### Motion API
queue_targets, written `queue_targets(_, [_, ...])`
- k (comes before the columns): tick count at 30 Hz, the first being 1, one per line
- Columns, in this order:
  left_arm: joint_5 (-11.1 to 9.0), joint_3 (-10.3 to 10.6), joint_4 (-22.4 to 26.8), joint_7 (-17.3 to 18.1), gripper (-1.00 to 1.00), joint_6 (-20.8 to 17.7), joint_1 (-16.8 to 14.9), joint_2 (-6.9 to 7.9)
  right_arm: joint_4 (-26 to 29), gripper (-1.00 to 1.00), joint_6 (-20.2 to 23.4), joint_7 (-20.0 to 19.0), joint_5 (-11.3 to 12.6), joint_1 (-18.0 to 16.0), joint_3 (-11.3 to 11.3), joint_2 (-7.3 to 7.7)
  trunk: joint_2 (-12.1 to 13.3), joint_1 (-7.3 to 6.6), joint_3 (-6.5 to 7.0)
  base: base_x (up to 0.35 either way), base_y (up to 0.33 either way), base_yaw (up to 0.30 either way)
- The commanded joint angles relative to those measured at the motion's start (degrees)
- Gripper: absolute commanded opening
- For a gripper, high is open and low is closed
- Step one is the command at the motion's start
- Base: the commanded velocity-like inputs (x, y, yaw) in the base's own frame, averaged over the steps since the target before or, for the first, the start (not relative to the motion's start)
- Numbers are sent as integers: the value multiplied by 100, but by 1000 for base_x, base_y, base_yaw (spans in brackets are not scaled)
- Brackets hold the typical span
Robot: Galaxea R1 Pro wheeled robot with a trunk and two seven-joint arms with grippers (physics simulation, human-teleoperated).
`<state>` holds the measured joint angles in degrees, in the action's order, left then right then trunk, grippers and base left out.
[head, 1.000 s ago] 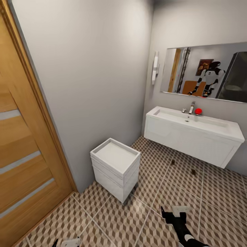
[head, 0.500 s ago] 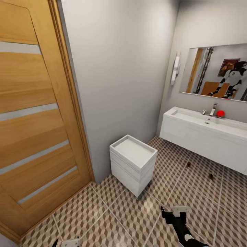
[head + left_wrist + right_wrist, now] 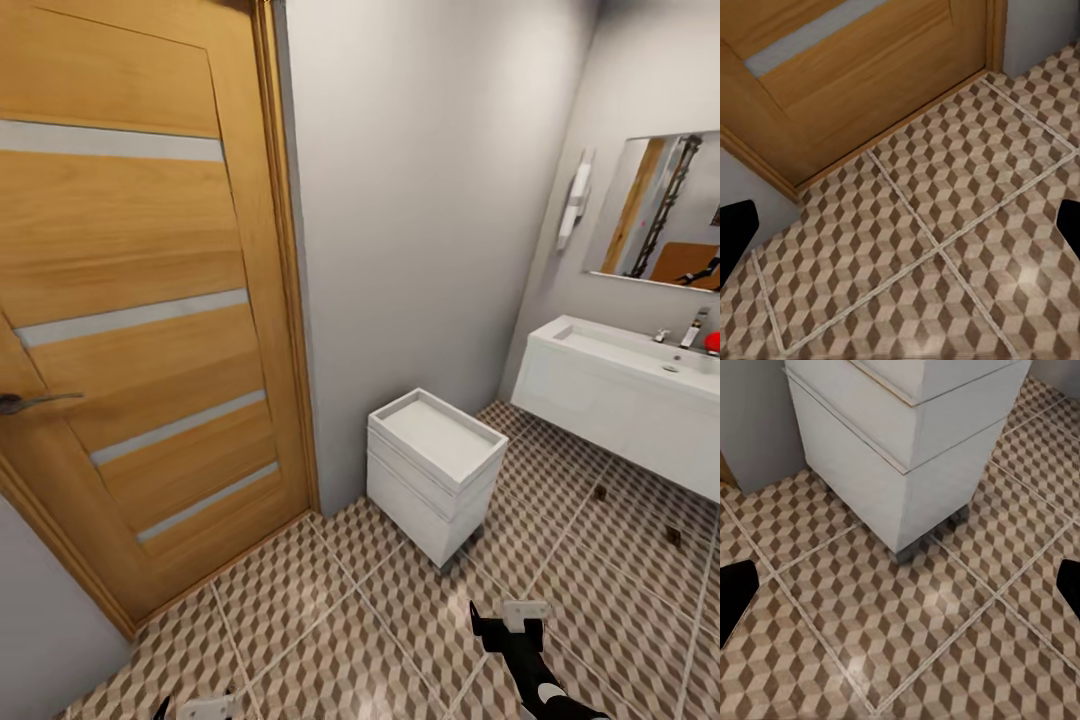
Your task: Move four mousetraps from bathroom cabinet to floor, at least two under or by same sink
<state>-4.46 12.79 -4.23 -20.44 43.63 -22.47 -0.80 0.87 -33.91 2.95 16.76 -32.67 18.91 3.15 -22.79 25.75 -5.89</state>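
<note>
Head view | mousetraps (image 3: 600, 492) under sink (image 3: 620, 385), well beyond right pincer (image 3: 505, 628) | spread, empty

Grained wood door (image 3: 140, 330), glossy tiled bathroom floor (image 3: 330, 620) (cube-patterned), smooth white sink (image 3: 625, 385)

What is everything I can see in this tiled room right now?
Orange-brown wooden door with grey stripes: one, at the left, shut; dark lever handle.
Small white drawer unit: one, by the grey wall, standing on the floor.
Long white basin on a vanity: one, at the right; chrome tap, red thing beside it.
Mirror: one, above the basin.
White wall lamp: one, beside the mirror.
Tiny dark mousetraps: two, on the floor under the basin.
Cube-patterned floor tiles: brown, beige, white.
Left gripper: open, empty.
Right gripper: open, empty.
</note>
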Motion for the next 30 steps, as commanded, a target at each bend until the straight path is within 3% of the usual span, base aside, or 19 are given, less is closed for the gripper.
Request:
queue_targets(1, [-46,49,-25,-8,100,32,-12,-9,1,100,-10,31,21,-3,51,1,-13,3,-12,-47,39,253])
queue_targets(30, [-46,49,-25,-7,100,32,-3,-43,1,100,-10,31,21,-3,51,1,-13,3,-12,-4,3,253])
